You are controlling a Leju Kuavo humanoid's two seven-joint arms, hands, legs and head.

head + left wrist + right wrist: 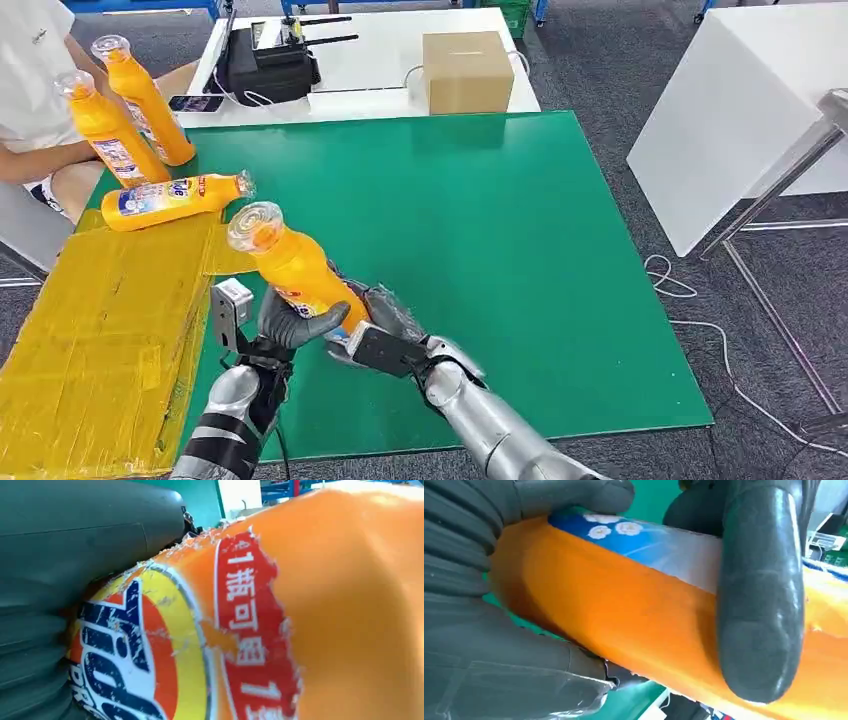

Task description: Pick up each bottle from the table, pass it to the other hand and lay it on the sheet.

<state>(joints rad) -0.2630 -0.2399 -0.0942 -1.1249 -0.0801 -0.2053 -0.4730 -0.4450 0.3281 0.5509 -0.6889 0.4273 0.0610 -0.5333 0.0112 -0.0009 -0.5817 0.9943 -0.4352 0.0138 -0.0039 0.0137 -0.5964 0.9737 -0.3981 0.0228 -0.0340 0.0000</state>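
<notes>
Both of our silver arms come in from below in the head view and meet low over the green tabletop (520, 250). We see the left robot hand (290, 325) wrapped around the lower body of an orange bottle (295, 265), thumb across its front, and the right robot hand (385, 320) grasping the same bottle at its base end from the other side. So both are clenched on it at once. That bottle is off the tabletop, tilted, with its clear cap pointing up and to the left.

From the left wrist view the bottle (310, 610) sits pressed against the grey ribbed cover, its red, yellow and blue label close to the lens. From the right wrist view, a thick grey thumb (759, 605) lies over the orange body (624, 615) and darker fingers (569, 497) curl over its blue label edge.

Left of our hands lies the yellow sheet (100, 330), crinkled, along the tabletop's left side. At its far end 1 bottle (170, 200) lies on its side. Beyond that, 2 more bottles (110, 130) stand near a person in a white shirt (30, 60). Further back, a white table (380, 60) carries a cardboard box (468, 70) and a black device (265, 65).
</notes>
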